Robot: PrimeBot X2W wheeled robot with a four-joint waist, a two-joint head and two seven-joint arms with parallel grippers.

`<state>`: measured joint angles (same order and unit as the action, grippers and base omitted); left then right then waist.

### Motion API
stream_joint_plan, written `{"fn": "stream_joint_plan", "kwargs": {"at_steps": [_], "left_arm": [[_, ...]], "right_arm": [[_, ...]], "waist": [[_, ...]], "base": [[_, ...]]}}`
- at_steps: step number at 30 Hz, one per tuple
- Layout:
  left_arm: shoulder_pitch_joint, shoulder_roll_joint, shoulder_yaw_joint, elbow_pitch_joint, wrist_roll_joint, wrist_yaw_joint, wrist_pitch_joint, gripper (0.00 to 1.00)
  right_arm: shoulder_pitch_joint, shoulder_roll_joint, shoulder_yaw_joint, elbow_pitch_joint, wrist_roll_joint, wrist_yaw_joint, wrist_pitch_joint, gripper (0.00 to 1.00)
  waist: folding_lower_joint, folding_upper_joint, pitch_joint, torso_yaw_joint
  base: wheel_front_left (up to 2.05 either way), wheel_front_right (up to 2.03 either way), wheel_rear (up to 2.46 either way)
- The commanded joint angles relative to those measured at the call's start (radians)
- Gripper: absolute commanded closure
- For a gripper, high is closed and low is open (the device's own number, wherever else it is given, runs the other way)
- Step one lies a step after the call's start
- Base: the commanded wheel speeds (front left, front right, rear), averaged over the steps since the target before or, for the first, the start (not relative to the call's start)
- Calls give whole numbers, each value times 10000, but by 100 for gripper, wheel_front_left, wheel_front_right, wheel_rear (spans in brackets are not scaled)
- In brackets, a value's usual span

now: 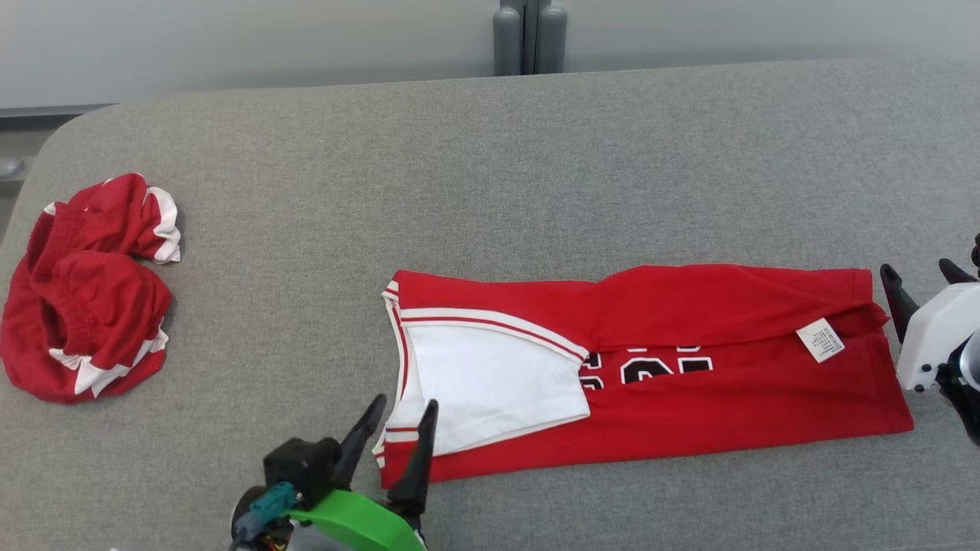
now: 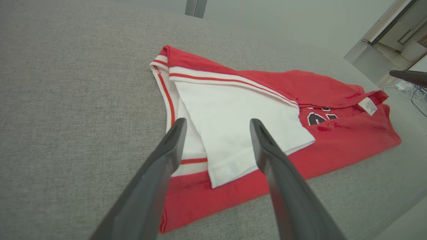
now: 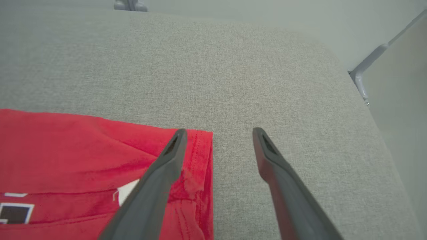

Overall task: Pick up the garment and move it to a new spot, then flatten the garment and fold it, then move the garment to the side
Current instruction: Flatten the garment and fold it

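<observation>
A red jersey (image 1: 689, 398) with white trim and black numerals lies folded lengthwise on the grey table (image 1: 490, 168), a white sleeve panel (image 1: 490, 379) turned over its left end and a small white label (image 1: 820, 340) near its right end. My left gripper (image 1: 402, 430) is open just off the jersey's near-left corner; in the left wrist view the left gripper (image 2: 217, 125) hangs above the white panel (image 2: 233, 116) of the jersey (image 2: 340, 143). My right gripper (image 1: 922, 279) is open beside the jersey's right edge; the right wrist view has the right gripper (image 3: 217, 133) astride the hem of the jersey (image 3: 83, 150).
A second red and white garment (image 1: 84, 306) sits crumpled at the table's left end. A grey post (image 1: 528, 34) stands behind the far edge. The table's right edge (image 3: 377, 126) drops off well away from my right gripper. Bare grey fabric stretches beyond the jersey.
</observation>
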<state>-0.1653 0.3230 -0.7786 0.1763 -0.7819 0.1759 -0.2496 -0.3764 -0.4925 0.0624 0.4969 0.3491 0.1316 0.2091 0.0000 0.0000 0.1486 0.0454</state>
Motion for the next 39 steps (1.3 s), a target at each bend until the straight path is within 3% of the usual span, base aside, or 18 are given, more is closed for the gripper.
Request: {"fn": "stream_joint_plan", "kwargs": {"at_steps": [1, 7, 17, 28, 39], "left_arm": [[222, -29, 370, -136, 44, -53, -104, 0], [777, -282, 2864, -1117, 1178, -559, -150, 0], [1000, -1097, 5838, -1209, 2802, -1687, -154, 0], [937, -1806, 7026, -643, 3500, -2414, -144, 0], [1040, -2235, 7509, -303, 3871, -2787, -145, 0]], "right_arm": [[237, 247, -273, -183, 295, -18, 146, 0], [797, 1015, -1333, -995, 1092, -17, 883, 0], [767, 2031, -2443, -1454, 210, -17, 1061, 0], [105, 2652, -3356, -61, -1487, -17, 784, 0], [159, 3031, -3887, 1149, -1877, -17, 807, 0]], "waist": [[0, 0, -146, 6], [0, 0, -391, 107], [0, 0, -303, 97], [0, 0, 90, 153], [0, 0, 218, 211]], "base": [[0, 0, 0], [0, 0, 0], [0, 0, 0], [0, 0, 0], [0, 0, 0]]}}
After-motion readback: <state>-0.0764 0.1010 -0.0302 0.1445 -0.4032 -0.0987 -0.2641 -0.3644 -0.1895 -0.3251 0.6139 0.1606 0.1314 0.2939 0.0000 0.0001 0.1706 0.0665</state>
